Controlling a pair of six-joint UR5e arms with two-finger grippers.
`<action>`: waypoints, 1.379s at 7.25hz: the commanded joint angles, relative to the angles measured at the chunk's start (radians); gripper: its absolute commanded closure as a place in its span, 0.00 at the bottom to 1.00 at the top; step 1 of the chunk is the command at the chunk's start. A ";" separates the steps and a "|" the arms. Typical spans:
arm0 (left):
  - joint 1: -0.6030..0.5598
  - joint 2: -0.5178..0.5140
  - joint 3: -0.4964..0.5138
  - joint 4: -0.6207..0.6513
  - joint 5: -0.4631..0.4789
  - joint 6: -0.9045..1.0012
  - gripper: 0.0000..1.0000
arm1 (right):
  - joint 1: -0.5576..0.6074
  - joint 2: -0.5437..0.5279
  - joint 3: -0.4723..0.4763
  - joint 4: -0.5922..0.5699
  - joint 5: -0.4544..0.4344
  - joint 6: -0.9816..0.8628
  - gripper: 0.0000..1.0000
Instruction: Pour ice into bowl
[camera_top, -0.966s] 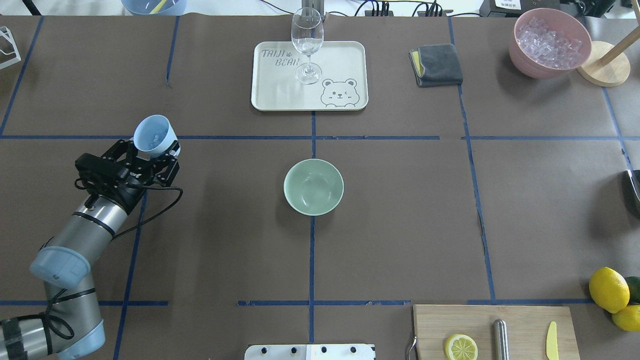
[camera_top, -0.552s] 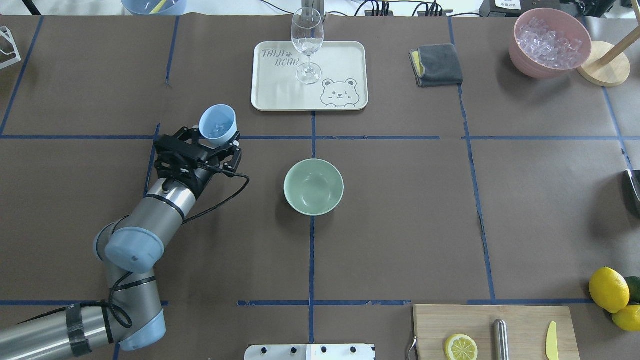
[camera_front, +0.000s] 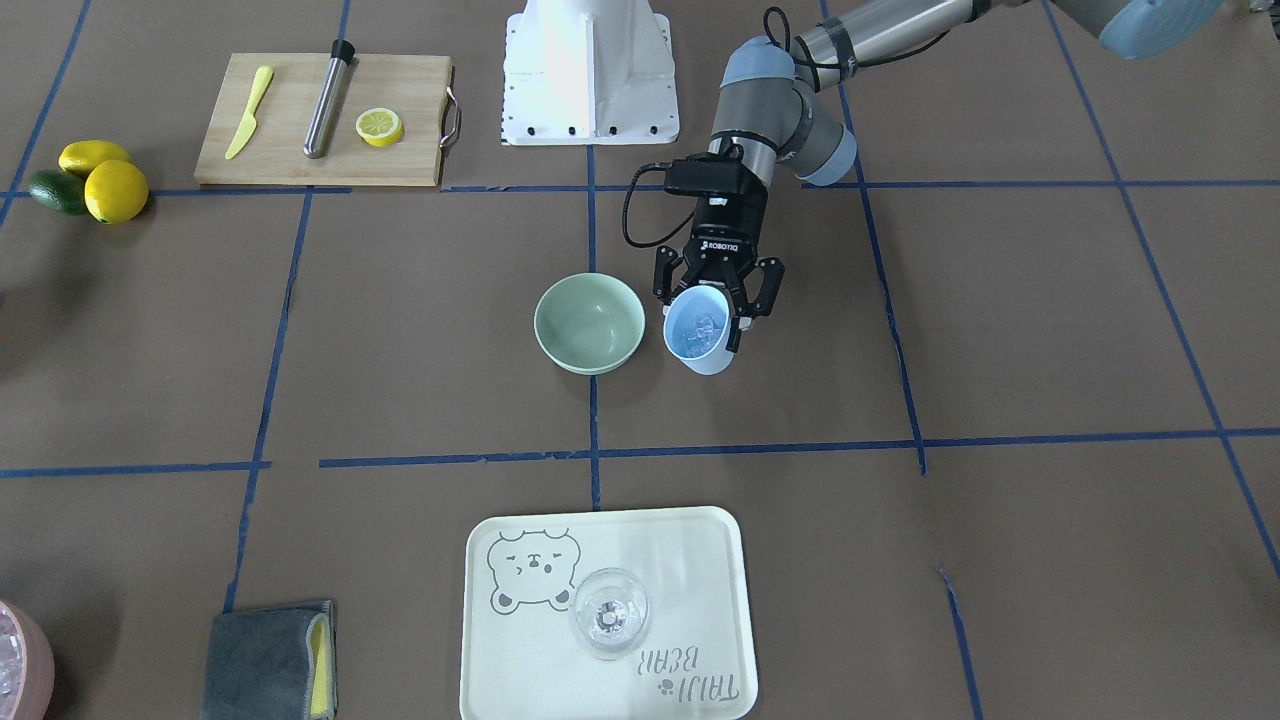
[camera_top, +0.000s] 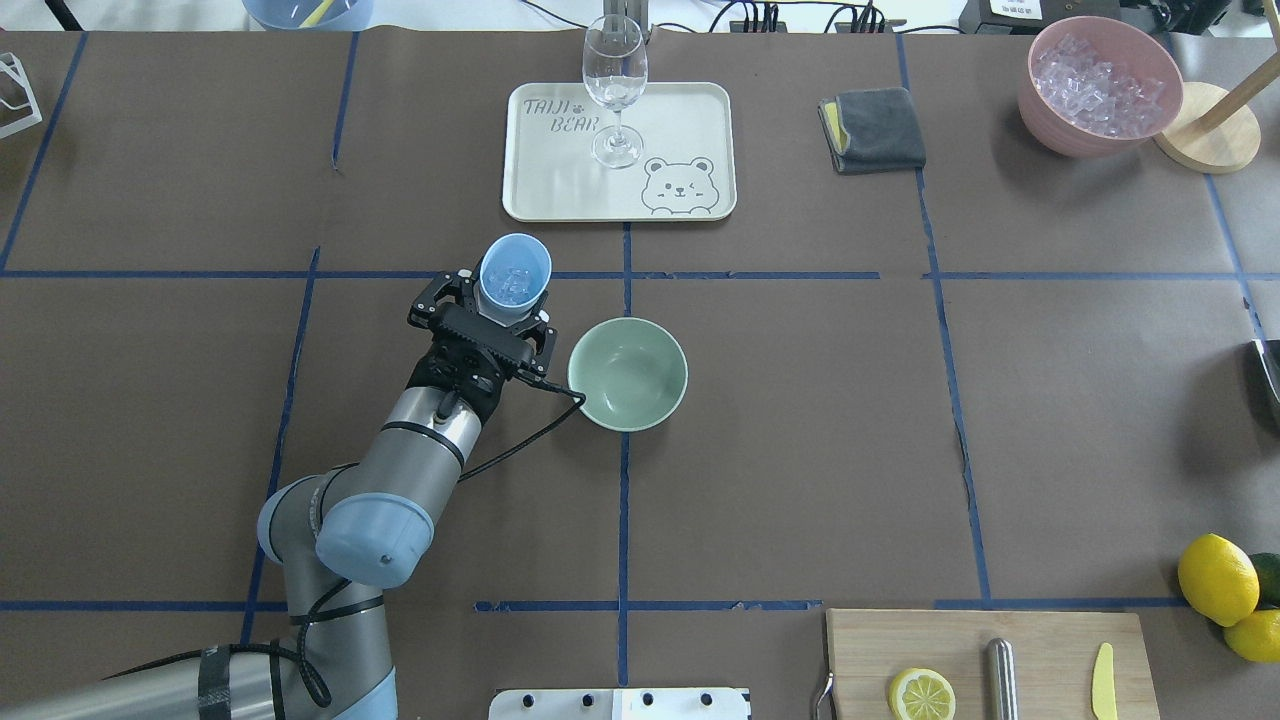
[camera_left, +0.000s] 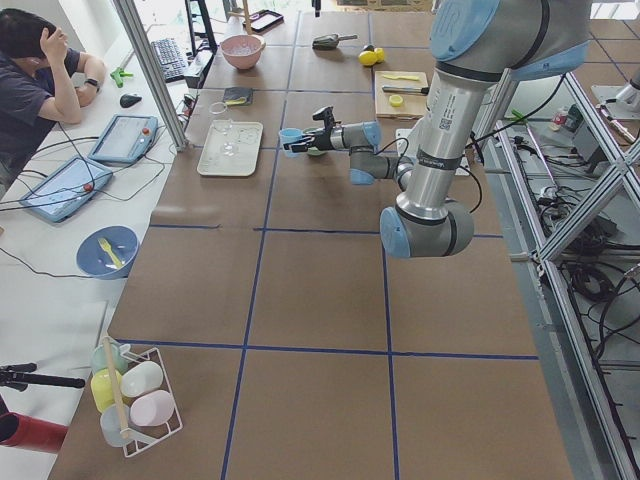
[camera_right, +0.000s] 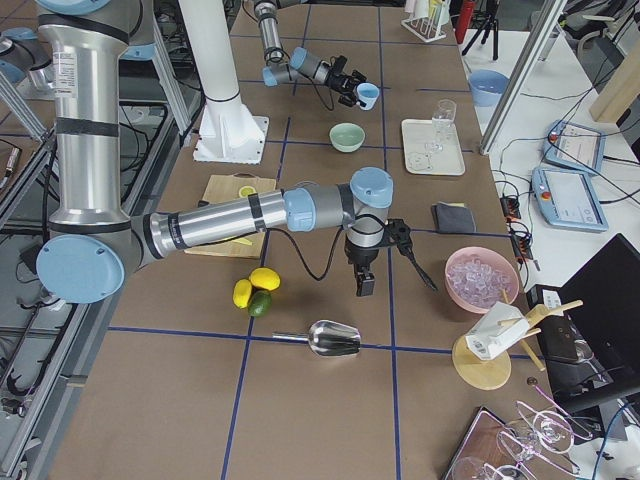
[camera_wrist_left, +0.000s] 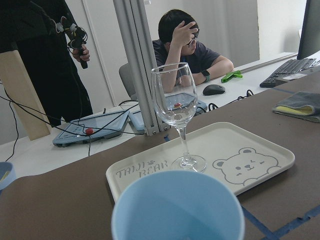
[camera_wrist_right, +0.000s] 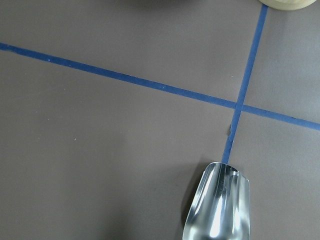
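My left gripper (camera_top: 500, 308) is shut on a light blue cup (camera_top: 514, 278), held mouth up above the table. Clear ice (camera_front: 700, 324) lies inside the cup. The pale mint-green bowl (camera_top: 627, 373) stands at the table's middle with nothing showing inside it. The cup hangs just to the left of the bowl's rim in the overhead view, on the bowl's right (camera_front: 588, 322) in the front-facing view. The left wrist view shows the cup's rim (camera_wrist_left: 177, 210). My right gripper (camera_right: 363, 282) hangs well above the table's right end, and it is open.
A cream tray (camera_top: 690, 120) with a wine glass (camera_top: 614, 85) sits beyond the bowl. At the far right are a grey cloth (camera_top: 875, 128) and a pink container (camera_top: 1098, 88) of whitish cubes. A cutting board (camera_top: 1040, 640), lemons (camera_top: 1217, 578) and a metal scoop (camera_wrist_right: 220, 205) are nearby.
My left arm has swung to the right with the cup, from the table's left part to just beside the bowl. The bowl has not moved.
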 joint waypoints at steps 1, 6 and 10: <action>0.054 -0.034 -0.001 0.005 0.115 0.351 1.00 | 0.009 0.000 -0.003 -0.002 0.000 -0.001 0.00; 0.108 -0.044 0.007 0.010 0.280 0.981 1.00 | 0.041 -0.008 -0.022 -0.002 0.000 0.035 0.00; 0.111 -0.075 0.019 0.157 0.295 1.236 1.00 | 0.046 -0.007 -0.052 0.000 0.000 0.049 0.00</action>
